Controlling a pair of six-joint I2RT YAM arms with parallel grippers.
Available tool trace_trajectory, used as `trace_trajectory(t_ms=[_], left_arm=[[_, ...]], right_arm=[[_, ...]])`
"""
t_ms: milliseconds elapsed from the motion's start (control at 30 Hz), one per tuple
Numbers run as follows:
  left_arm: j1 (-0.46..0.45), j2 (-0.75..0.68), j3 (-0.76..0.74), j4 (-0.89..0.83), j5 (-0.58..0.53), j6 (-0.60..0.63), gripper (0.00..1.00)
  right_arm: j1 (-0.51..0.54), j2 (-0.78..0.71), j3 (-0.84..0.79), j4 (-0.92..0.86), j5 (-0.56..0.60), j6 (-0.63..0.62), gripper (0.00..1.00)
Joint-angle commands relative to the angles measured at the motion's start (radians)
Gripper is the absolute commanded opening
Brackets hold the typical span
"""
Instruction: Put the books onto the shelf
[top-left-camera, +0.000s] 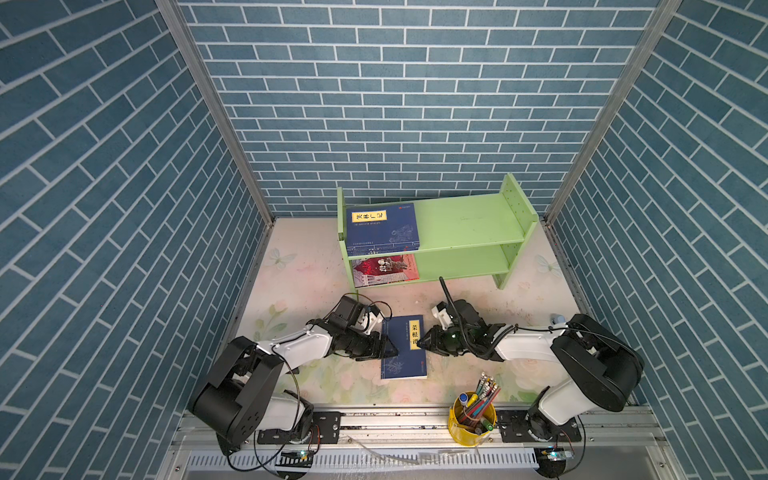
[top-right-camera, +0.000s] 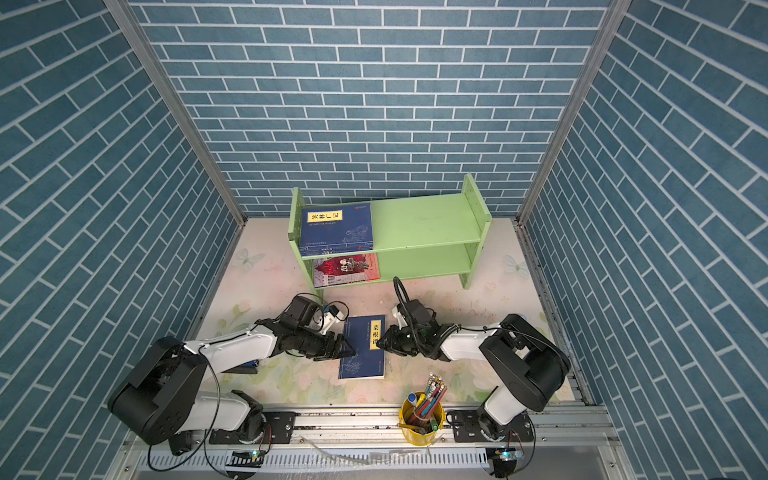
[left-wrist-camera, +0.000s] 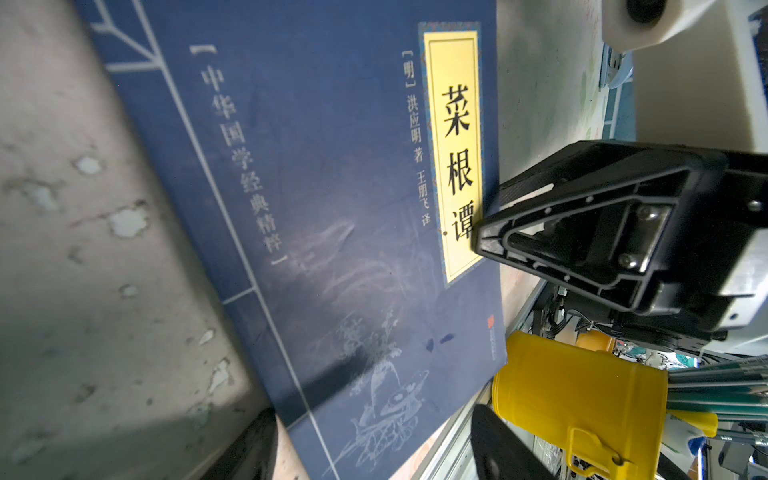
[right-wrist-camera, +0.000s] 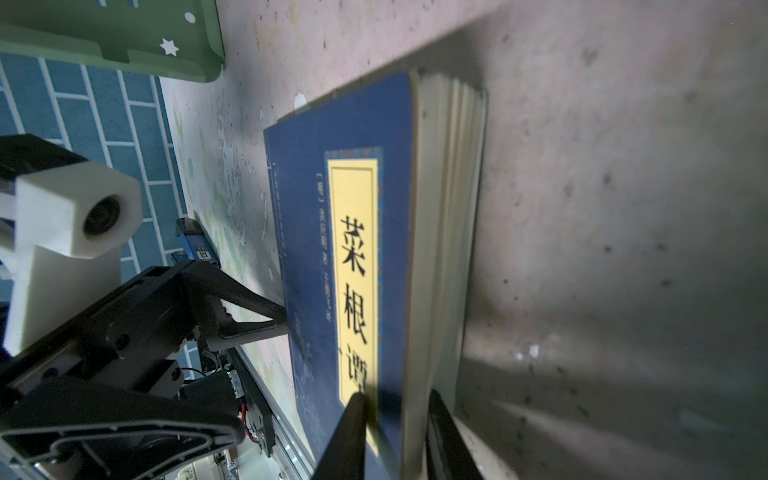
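Observation:
A navy book (top-left-camera: 401, 353) (top-right-camera: 361, 357) with a yellow title label lies on the table between both arms. My right gripper (top-left-camera: 420, 343) (right-wrist-camera: 395, 432) is shut on its page edge, one finger on the cover and the other under the pages, and that edge is raised a little. My left gripper (top-left-camera: 392, 352) (left-wrist-camera: 372, 453) stands open with its tips against the spine edge. The light-green shelf (top-left-camera: 457, 224) (top-right-camera: 424, 220) stands at the back. A stack of navy books (top-left-camera: 382, 228) (top-right-camera: 336, 228) lies at the left of its top tier. A red-and-grey book (top-left-camera: 384, 270) (top-right-camera: 347, 270) is on the lower tier.
A yellow pen cup (top-left-camera: 471, 419) (top-right-camera: 422, 419) (left-wrist-camera: 582, 395) full of pens stands at the front edge, near the right arm's base. A blue stapler (right-wrist-camera: 195, 245) lies on the table under the left forearm. Blue brick walls close in three sides.

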Motion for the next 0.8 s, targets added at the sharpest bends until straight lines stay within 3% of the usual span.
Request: trace_trajectory(t_ms=[0,367,567,767], left_arm=[[-0.009,-0.007,0.012,-0.007,-0.01,0.017,0.75],[-0.009,-0.04,0.009,-0.021,-0.013,0.021,0.8],[0.005,-0.082,0.022,-0.082,-0.014,0.05,0.83],[0.055,-0.151,0.024,-0.112,0.013,0.041,0.78]], right_arm=[[0.009,-0.022,0.004,0.03,-0.038,0.032,0.22],[0.008,-0.03,0.008,0.041,-0.034,0.037,0.0],[0.006,-0.073,0.015,0.014,-0.043,0.031,0.0],[-0.011,-0.145,0.022,-0.04,-0.068,0.01,0.0]])
